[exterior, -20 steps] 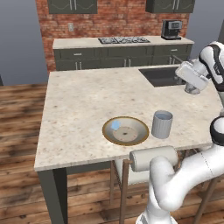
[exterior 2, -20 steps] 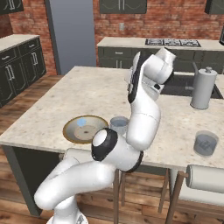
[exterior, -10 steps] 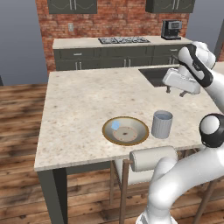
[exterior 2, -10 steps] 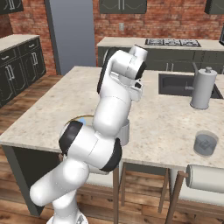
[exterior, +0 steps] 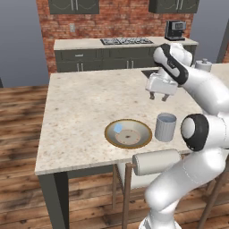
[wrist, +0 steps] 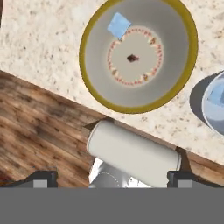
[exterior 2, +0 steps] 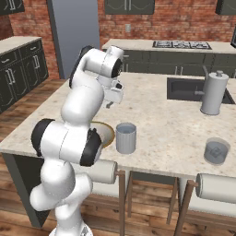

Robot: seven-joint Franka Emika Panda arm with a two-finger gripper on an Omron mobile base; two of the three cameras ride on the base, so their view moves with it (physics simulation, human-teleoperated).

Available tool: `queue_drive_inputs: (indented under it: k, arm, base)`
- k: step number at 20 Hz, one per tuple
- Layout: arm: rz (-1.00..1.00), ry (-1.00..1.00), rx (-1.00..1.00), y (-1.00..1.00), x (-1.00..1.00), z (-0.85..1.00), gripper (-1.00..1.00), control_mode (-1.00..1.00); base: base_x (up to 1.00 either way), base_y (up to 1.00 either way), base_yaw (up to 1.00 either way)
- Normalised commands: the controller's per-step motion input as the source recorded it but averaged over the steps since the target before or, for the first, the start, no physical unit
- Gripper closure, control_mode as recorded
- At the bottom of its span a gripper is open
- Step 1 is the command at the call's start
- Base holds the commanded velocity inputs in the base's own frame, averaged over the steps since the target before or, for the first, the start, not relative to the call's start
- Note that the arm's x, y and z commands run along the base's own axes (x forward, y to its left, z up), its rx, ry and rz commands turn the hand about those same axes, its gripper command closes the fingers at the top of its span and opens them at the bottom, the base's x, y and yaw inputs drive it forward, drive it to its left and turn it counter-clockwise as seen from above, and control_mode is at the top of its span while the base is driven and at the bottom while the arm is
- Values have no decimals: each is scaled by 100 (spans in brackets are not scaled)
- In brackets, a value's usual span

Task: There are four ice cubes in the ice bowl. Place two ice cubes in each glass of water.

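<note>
The ice bowl [exterior: 138,142] sits near the counter's front edge, with one ice cube [exterior: 118,128] on its left inner slope. In the hand view the ice bowl [wrist: 175,52] lies straight below, the ice cube [wrist: 119,25] near its upper rim. One glass of water [exterior: 166,127] stands just right of the bowl and shows at the hand view's right edge as the glass [wrist: 214,107]. A second glass of water [exterior 2: 216,151] stands far right. My gripper [exterior: 159,96] hangs open and empty above the counter, behind the bowl and glass. Its fingertips [wrist: 41,178] are spread wide.
A tall white paper towel holder [exterior 2: 214,93] stands beside the sink [exterior 2: 189,90] at the back right. A stool's cushioned back [wrist: 133,153] sits just below the counter's front edge. The arm's body hides part of the ice bowl [exterior 2: 108,133] in the right base view.
The arm has swung left from over the sink to above the counter behind the bowl and near glass. The gripper has stayed open and empty.
</note>
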Motion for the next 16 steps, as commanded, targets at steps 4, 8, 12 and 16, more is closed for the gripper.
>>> queue_drive_inputs:
  k: [4,8,12,16]
  arm:
    - [29,-18,-20,100,-66,-23,-100,-100]
    - [14,-34,-7,100,-100,-83,-100,-100]
    - [-11,-44,25,86,-91,-66,-100,-100]
    - [-23,-23,21,23,-5,-13,-100,-100]
  base:
    - [0,0,0]
    - [0,0,0]
    - [0,0,0]
    - [0,0,0]
